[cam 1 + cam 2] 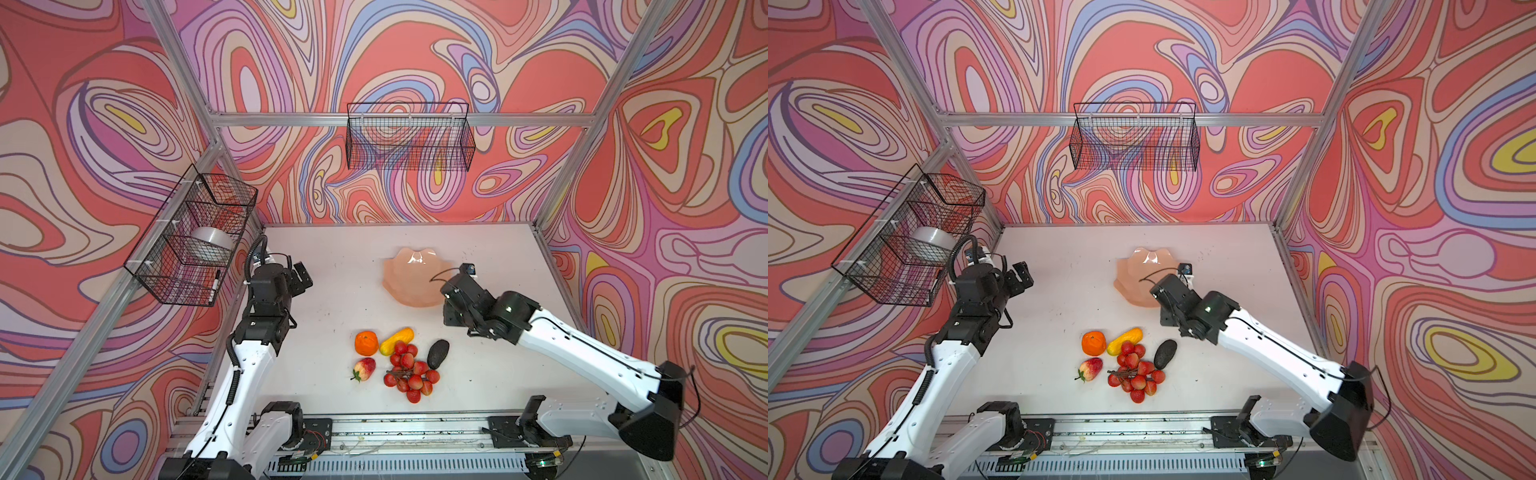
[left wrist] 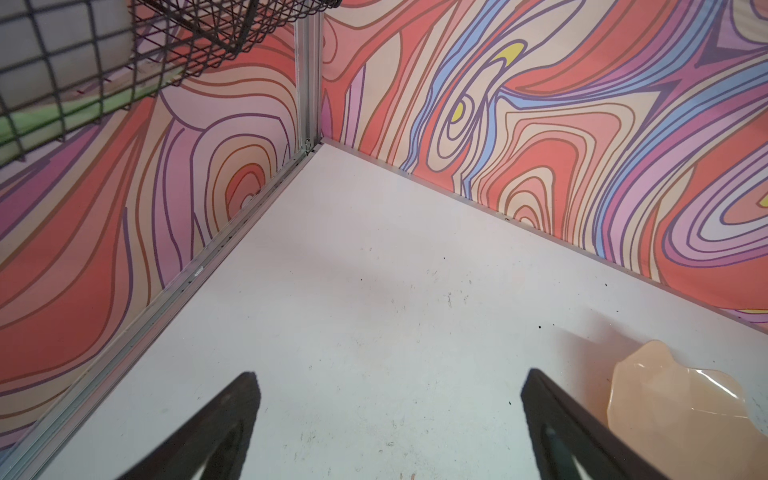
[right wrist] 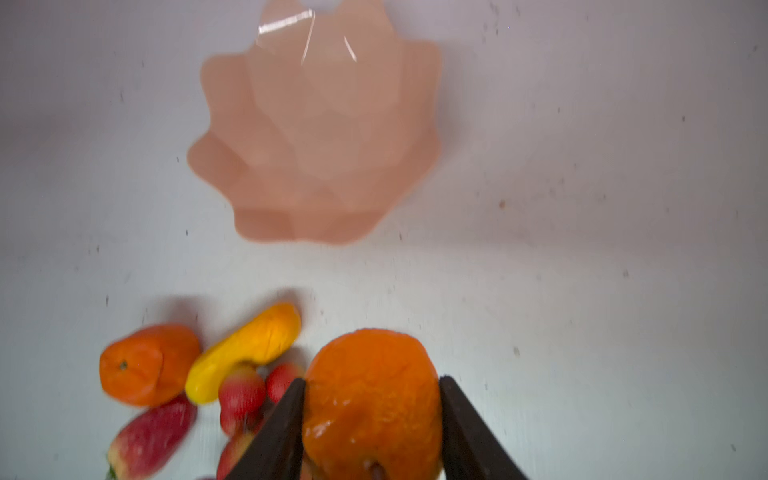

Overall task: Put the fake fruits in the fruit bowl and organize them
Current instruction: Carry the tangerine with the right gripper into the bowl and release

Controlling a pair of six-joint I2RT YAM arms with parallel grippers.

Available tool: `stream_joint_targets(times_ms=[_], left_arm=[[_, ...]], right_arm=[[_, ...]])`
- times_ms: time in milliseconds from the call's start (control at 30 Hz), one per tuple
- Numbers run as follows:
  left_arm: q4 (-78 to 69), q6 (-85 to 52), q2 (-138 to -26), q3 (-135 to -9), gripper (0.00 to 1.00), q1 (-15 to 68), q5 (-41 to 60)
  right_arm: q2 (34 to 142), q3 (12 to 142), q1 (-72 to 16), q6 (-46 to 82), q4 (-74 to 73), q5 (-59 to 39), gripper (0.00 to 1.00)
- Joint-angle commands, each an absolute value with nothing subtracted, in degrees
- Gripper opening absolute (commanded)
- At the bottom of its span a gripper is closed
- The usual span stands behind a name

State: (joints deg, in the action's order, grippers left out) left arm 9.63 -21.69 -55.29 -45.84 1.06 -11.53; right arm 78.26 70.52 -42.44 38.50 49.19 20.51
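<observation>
Jaws of your right claw clamp the smaller orange, near the fruit bowl; your left claw stands wide over the table, well apart.

Left end effector spread wide; right end effector clamped.

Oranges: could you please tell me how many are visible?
2. The loose orange lies beside the yellow fruit; the right gripper holds the held orange. None seems hidden.
</observation>
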Motion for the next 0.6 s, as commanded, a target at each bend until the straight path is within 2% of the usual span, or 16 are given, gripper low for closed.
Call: stream_joint_targets(times_ms=[0, 267, 567], left_arm=[[9.23, -22.35, -55.63, -45.35, 0.99, 0.57, -11.19], [8.71, -22.55, -56.38, -45.01, 0.99, 0.61, -10.42], [8.36, -22.92, -56.60, -44.89, 0.99, 0.62, -8.99]], right_arm=[[87.42, 77.14, -36.14, 24.34, 40.43, 15.86, 0.39], [114.87, 99.95, -31.89, 14.92, 41.66, 11.15, 0.39], [128.68, 110.46, -31.82, 13.54, 43.34, 10.81, 0.40]])
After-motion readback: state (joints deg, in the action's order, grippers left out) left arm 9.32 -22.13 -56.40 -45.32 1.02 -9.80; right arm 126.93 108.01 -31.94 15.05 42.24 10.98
